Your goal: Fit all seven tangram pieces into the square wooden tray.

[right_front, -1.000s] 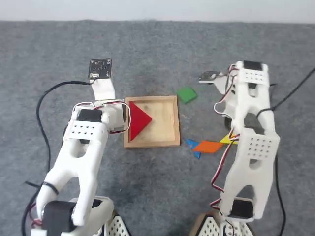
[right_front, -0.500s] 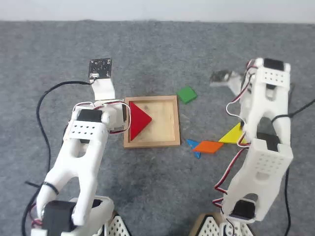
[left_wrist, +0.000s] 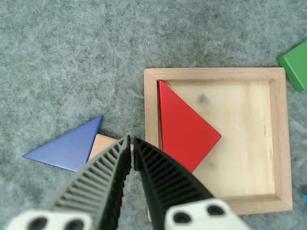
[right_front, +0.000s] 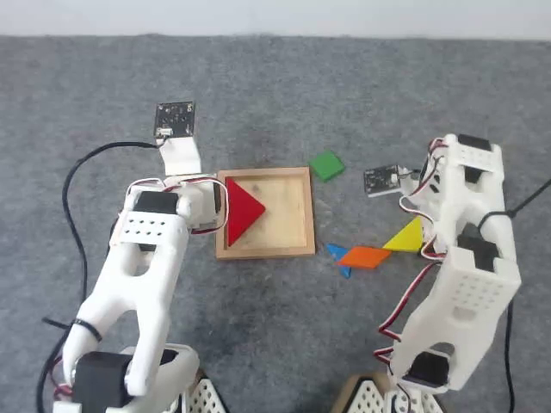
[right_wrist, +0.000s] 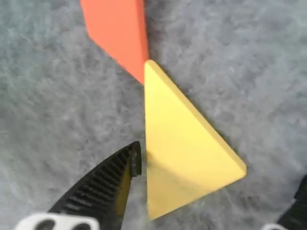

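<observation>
The right gripper (right_wrist: 216,175) is spread astride the yellow triangle (right_wrist: 177,143) right of the tray (right_front: 265,251), while the left gripper (left_wrist: 132,143), pressed together, hangs at its left rim.

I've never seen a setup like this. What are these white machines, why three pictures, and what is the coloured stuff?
They are two robot arms, the left arm and the right arm, on grey felt. One picture looks down from a fixed camera above. The other two come from cameras on each arm's wrist, showing its own hand close up. They are doing a tangram puzzle. The wooden tray holds one piece, a red triangle. On the felt lie a green square, an orange parallelogram, a yellow triangle and a small blue piece. The left wrist camera also shows a bigger blue triangle beside the tray. The left hand is shut and empty near the tray's rim. The right hand is open, straddling the yellow triangle, not gripping it.
</observation>
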Tool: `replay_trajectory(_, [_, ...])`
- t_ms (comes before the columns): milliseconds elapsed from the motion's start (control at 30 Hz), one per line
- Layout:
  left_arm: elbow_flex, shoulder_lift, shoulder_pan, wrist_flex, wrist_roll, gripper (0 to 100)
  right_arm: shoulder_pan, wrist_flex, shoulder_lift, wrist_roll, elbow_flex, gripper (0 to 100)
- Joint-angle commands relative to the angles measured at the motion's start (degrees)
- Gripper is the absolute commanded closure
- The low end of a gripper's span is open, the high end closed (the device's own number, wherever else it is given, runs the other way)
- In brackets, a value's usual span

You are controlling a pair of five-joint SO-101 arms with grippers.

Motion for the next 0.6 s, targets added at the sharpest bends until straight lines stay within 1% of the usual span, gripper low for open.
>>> replay_trajectory(0, [-3.3,-0.88,-0.26,-0.09,-0.7,98,2.33,-4.53,-2.33,0.09,2.55,52.7])
replay_trajectory(100, [-3.3,-0.88,-0.26,-0.09,-0.7,98,2.15,-6.9,-2.33,-1.93,4.31,52.7])
replay_trajectory(300, [-3.3,-0.88,-0.26,-0.09,-0.7,98,1.98,-7.34,-2.68,-2.02,4.75,53.7])
replay_trajectory(500, [-3.3,-0.88,-0.26,0.0,-0.7,98,1.98,-7.25,-3.03,-2.29,4.75,70.7])
replay_trajectory(567, [-3.3,-0.88,-0.26,0.0,-0.7,98,1.98,-7.25,-3.03,-2.29,4.75,73.0])
